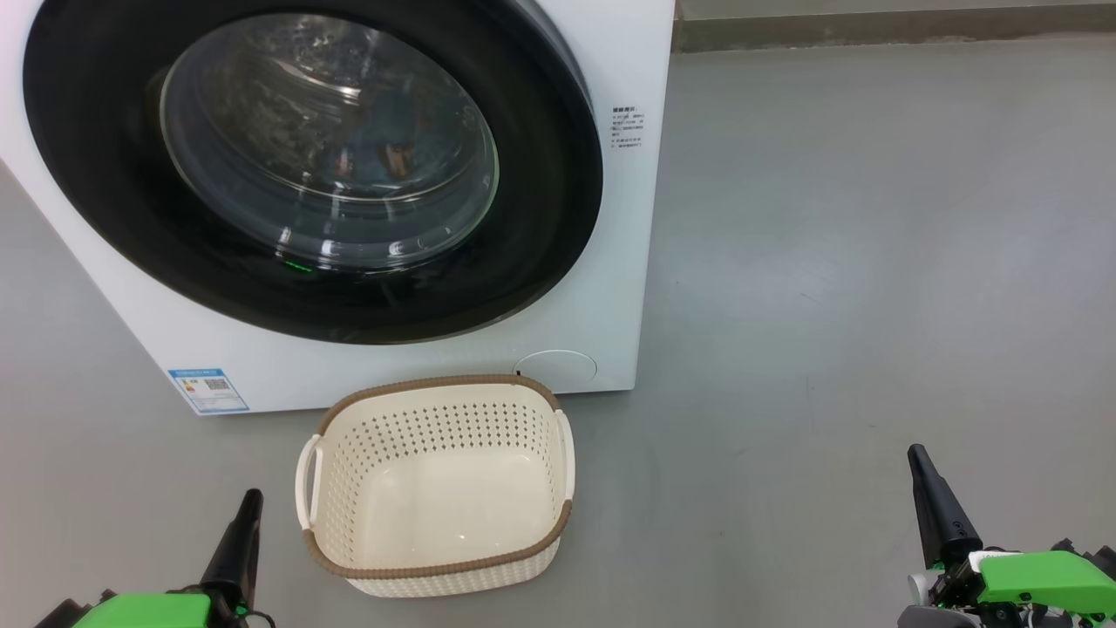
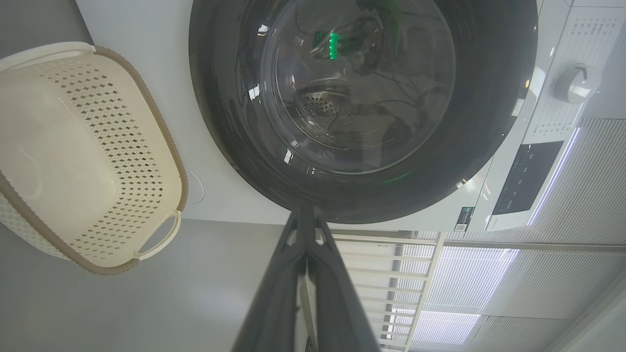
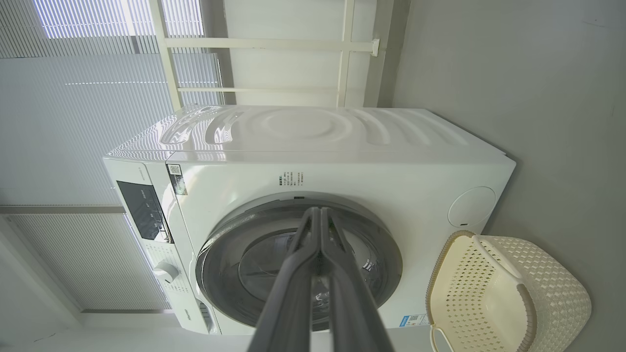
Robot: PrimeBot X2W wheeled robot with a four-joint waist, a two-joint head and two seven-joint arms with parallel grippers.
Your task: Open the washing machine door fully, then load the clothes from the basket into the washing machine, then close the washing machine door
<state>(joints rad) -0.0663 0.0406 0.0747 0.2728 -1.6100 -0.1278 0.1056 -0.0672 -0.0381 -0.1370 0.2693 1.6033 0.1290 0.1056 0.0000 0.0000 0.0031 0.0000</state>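
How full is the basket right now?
Empty: the basket shows its bare cream bottom and perforated walls in the head view.

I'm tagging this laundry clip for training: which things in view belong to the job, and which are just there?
Job: washing machine door, shut; washing machine; basket, empty; clothes, seemingly the dim blue-orange patch behind the door.
Just there: blue label; round flap; control dial; window blinds.

Smooth grey floor (image 1: 872,262), pale slatted window blinds (image 3: 73,122), white frame bars (image 3: 254,45), dull skirting strip behind (image 1: 872,33)
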